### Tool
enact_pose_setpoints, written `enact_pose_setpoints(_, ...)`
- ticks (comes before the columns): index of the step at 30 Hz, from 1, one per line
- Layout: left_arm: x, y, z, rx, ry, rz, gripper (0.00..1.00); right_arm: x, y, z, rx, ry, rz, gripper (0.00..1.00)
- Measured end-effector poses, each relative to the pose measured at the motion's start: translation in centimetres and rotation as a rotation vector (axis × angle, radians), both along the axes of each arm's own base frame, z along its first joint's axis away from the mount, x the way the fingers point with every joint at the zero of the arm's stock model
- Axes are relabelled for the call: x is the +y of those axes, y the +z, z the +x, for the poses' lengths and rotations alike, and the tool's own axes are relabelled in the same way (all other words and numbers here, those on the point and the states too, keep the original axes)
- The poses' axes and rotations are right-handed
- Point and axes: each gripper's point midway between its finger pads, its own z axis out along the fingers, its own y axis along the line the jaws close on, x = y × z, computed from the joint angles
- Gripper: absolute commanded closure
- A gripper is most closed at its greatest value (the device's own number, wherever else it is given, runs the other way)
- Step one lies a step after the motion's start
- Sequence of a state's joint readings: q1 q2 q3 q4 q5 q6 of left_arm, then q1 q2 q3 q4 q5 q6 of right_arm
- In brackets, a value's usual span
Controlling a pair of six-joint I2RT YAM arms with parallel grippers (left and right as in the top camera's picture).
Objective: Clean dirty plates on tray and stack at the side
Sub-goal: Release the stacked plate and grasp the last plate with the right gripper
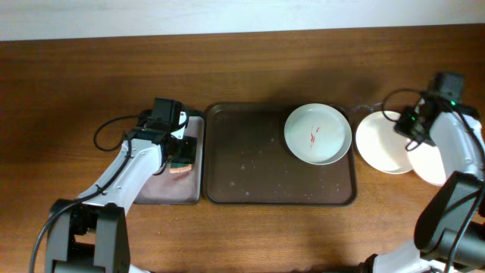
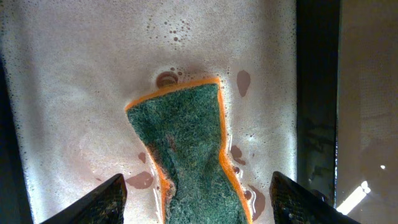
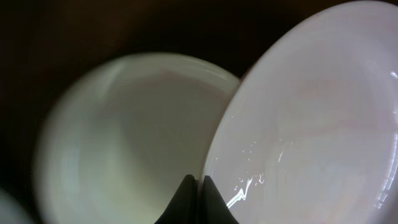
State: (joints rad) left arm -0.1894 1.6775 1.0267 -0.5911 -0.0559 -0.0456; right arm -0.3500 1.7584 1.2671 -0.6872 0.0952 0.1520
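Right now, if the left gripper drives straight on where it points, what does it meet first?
The left gripper would likely meet the sponge first, lying ahead between its open fingers in the soapy small tray; gap unclear.

my left arm [image 1: 130,163] runs from its base at the near left, up and to the right, with the wrist folded over so the left hand [image 2: 198,202] points straight down. its two fingers [image 2: 102,200] stand wide apart, one at each side of the wrist view, and they grip nothing. my right arm [image 1: 453,142] rises from the near right, stretches far out, then curls back inward at the wrist. the right hand [image 3: 197,198] is pinched together, its dark fingertips nearly meeting on the rim of a tilted plate [image 3: 311,118].
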Motion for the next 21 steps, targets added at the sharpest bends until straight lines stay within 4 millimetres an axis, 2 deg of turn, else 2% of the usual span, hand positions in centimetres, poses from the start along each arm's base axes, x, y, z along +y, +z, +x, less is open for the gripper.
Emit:
enact_pose_setpoints(2, 0.0, 0.0, 0.0, 0.000, 0.000, 0.000, 0.28, 3.5, 0.6, 1.8, -0.022, 0.103, -0.001, 0.96)
enact_pose_setpoints(4, 0.0, 0.0, 0.0, 0.000, 0.000, 0.000, 0.28, 5.7, 0.6, 2.4, -0.023, 0.164, -0.001, 0.96)
enact_pose_setpoints(5, 0.0, 0.0, 0.0, 0.000, 0.000, 0.000, 0.28, 6.8, 0.6, 2.7, -0.023, 0.192, -0.002, 0.91)
enact_pose_setpoints(6, 0.0, 0.0, 0.0, 0.000, 0.000, 0.000, 0.27, 7.6, 0.6, 2.9, -0.024, 0.214, -0.001, 0.82)
enact_pose_setpoints(9, 0.0, 0.0, 0.0, 0.001, 0.000, 0.000, 0.27, 8.5, 0.5, 2.9, -0.020, 0.238, 0.009, 0.76)
enact_pose_setpoints(10, 0.0, 0.0, 0.0, 0.001, 0.000, 0.000, 0.27, 8.8, 0.4, 2.8, -0.018, 0.245, 0.025, 0.71)
enact_pose_setpoints(12, 0.0, 0.0, -0.1, 0.003, 0.000, 0.000, 0.26, 10.8, 0.2, 2.4, -0.012, 0.285, 0.117, 0.62)
enact_pose_setpoints(16, 0.0, 0.0, -0.1, 0.004, 0.000, 0.001, 0.26, 14.0, -0.6, 0.2, 0.048, 0.334, 0.297, 0.64)
enact_pose_setpoints(21, 0.0, 0.0, -0.1, 0.004, 0.000, 0.001, 0.26, 15.1, -3.9, -3.7, 0.165, 0.285, 0.380, 0.67)
